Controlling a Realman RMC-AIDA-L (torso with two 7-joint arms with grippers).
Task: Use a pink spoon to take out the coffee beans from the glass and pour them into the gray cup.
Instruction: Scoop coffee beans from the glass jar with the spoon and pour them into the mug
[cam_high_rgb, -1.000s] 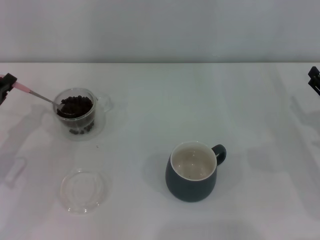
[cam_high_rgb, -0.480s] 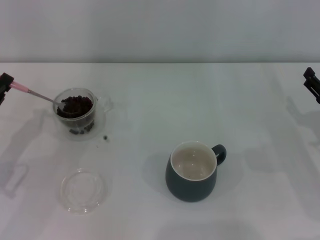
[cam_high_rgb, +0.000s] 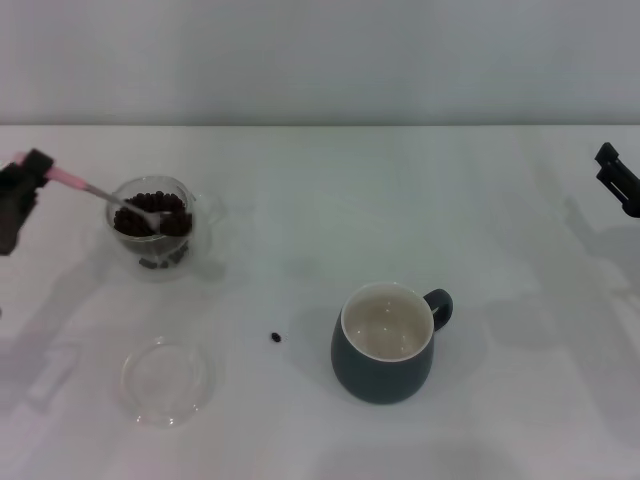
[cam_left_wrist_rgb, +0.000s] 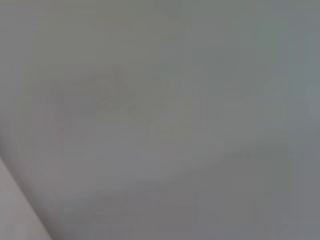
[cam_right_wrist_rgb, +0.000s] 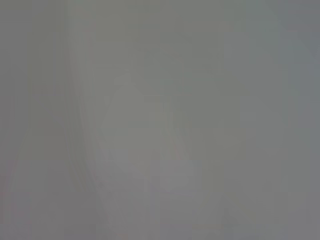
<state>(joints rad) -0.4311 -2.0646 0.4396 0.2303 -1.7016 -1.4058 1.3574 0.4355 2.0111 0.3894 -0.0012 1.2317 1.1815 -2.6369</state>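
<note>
In the head view my left gripper (cam_high_rgb: 30, 178) at the far left is shut on the pale pink handle of the pink spoon (cam_high_rgb: 95, 192). The spoon slants down into the glass (cam_high_rgb: 155, 228), its silver bowl among the coffee beans (cam_high_rgb: 170, 212). One loose bean (cam_high_rgb: 275, 337) lies on the table between the glass and the gray cup (cam_high_rgb: 385, 343). The gray cup stands upright at centre right, its cream inside bare, handle to the right. My right gripper (cam_high_rgb: 618, 178) is at the far right edge, away from everything. Both wrist views show only a blank grey surface.
A shallow clear round glass dish (cam_high_rgb: 167, 381) lies on the white table (cam_high_rgb: 340, 200) in front of the glass. A pale wall runs along the table's far edge.
My left gripper has moved in from the left edge and the spoon's bowl now sits further right in the glass. A loose bean has rolled from beside the glass toward the gray cup. The right gripper shifted slightly inward.
</note>
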